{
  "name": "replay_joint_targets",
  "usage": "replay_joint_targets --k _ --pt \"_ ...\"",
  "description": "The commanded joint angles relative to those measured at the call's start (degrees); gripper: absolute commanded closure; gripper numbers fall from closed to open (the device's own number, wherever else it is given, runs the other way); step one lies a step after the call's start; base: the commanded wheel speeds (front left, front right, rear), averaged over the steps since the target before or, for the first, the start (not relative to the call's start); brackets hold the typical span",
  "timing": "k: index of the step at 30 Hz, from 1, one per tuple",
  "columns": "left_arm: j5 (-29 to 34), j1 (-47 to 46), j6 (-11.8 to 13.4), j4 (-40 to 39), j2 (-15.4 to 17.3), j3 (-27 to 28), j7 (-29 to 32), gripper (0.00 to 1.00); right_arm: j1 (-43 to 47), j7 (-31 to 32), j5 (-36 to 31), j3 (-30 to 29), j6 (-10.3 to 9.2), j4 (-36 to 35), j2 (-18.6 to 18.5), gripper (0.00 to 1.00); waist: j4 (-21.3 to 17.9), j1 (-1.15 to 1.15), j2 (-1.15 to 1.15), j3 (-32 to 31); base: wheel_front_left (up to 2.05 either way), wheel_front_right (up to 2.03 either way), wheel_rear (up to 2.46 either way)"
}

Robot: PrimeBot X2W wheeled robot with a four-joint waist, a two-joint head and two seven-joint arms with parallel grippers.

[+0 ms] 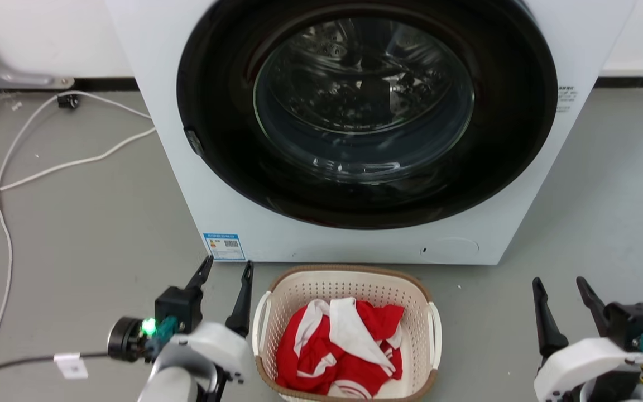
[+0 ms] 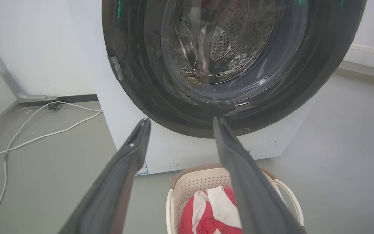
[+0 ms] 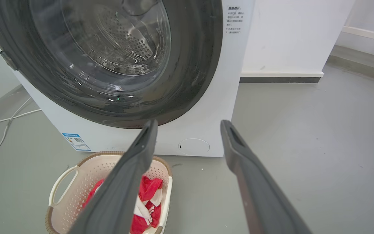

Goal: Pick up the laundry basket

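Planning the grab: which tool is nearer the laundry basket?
Left. The left tool sits just beside the laundry basket, by its left handle; the right tool stands well off to its right, floor between.

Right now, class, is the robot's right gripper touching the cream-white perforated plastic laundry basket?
Apart. The head view shows bare grey floor between the right gripper and the laundry basket.

**A:** Where is there room around the laundry basket (image 1: 349, 274)?

**B:** At lower right of the head view. Bare grey floor (image 1: 483, 335) lies between its right handle (image 1: 437, 335) and the right gripper (image 1: 558, 279).

**A:** And lower left?

**B:** It's tight. One finger of the left gripper (image 1: 229, 260) is just beside the left handle (image 1: 258, 326).

**A:** Behind it?

**B:** The washing machine (image 1: 176, 184) stands close behind the far rim, with a narrow strip of floor between. White cables (image 1: 84, 161) cross the floor at far left.
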Motion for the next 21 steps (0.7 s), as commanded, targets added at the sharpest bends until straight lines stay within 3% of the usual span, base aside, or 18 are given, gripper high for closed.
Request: replay_joint_targets --k 1,21 --pt "-0.4 -2.4 -0.1 0.9 0.0 -0.1 0.2 0.00 -1.9 0.2 0.4 -0.1 -0.02 0.6 0.0 0.00 -0.5 0.00 0.00 2.2 0.00 0.00 0.00" --pt "-5.9 -26.6 -1.4 22.6 2.2 -3.8 7.4 0.00 -22.3 -1.1 1.8 2.9 -0.02 19.2 0.0 0.00 -2.6 0.00 0.00 22.7 0.00 0.00 0.00"
